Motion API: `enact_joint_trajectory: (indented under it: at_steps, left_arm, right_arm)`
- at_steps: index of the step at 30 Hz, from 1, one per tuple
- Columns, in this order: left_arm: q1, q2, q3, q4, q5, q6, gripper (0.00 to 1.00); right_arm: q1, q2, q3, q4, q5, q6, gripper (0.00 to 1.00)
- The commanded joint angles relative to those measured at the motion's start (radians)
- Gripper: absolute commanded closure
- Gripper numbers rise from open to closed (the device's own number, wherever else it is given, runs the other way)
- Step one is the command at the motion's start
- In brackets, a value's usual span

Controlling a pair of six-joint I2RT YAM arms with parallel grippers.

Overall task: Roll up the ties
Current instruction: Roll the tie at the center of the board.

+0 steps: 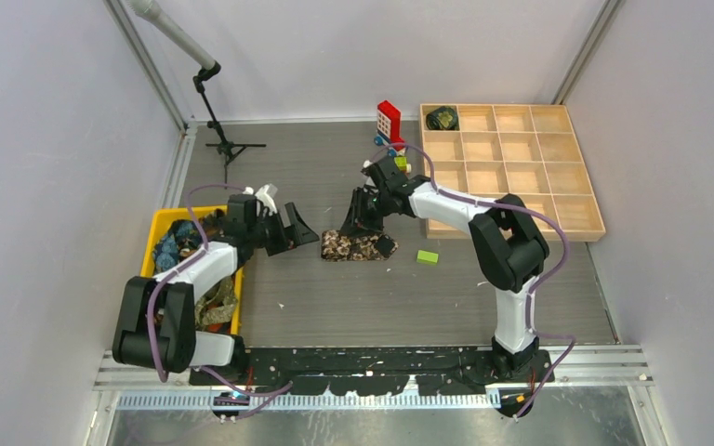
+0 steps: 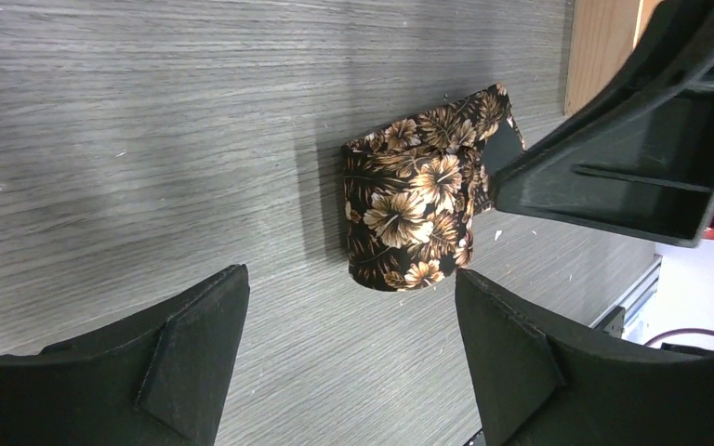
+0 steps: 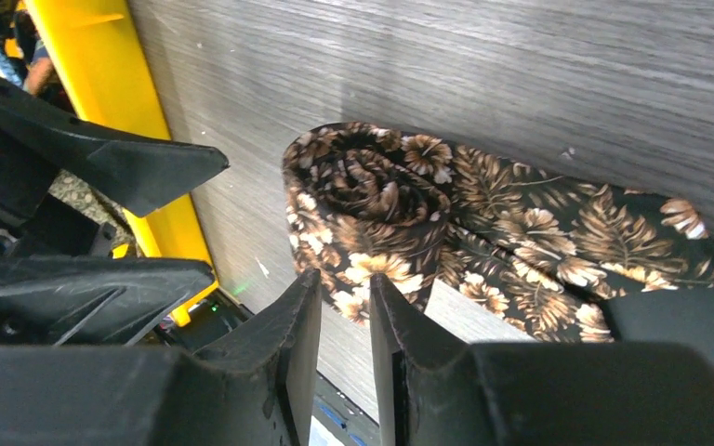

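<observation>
The half-rolled brown floral tie point(image 3: 372, 195) lies on the grey table point(image 2: 149, 111). The right gripper point(image 3: 344, 283) has its fingers almost together, tips at the roll's edge; if they pinch cloth, I cannot tell. The left gripper point(image 2: 351, 277) stands wide apart, the roll just beyond its fingertips, not touched.

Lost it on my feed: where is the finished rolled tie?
In the top view, the rolled tie sits in the wooden tray's far-left corner compartment, just right of the red-and-white toy.
</observation>
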Motion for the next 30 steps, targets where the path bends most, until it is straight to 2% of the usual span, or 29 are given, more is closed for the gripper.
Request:
enact_joint_trajectory:
  at_steps: [1,8,23,26,30]
  left_arm:
    - [-0.004,0.034,0.021,0.076,0.061,-0.006,0.17]
    - [-0.050,0.099,0.037,0.108,0.081,-0.016,0.17]
    - [-0.149,0.265,0.118,0.136,0.070,-0.049,0.20]
    - [-0.155,0.297,0.135,0.136,0.067,-0.055,0.23]
    - [-0.163,0.322,0.149,0.136,0.061,-0.069,0.32]
  right_arm:
    - [0.002,0.028,0.000,0.038,0.001,0.022,0.70]
    - [0.001,0.052,-0.021,0.045,0.007,0.018,0.74]
    - [-0.014,0.081,-0.074,0.111,-0.003,0.034,0.74]
    - [-0.016,0.087,-0.081,0.123,-0.008,0.039,0.75]
    - [-0.020,0.094,-0.087,0.137,-0.012,0.044,0.75]
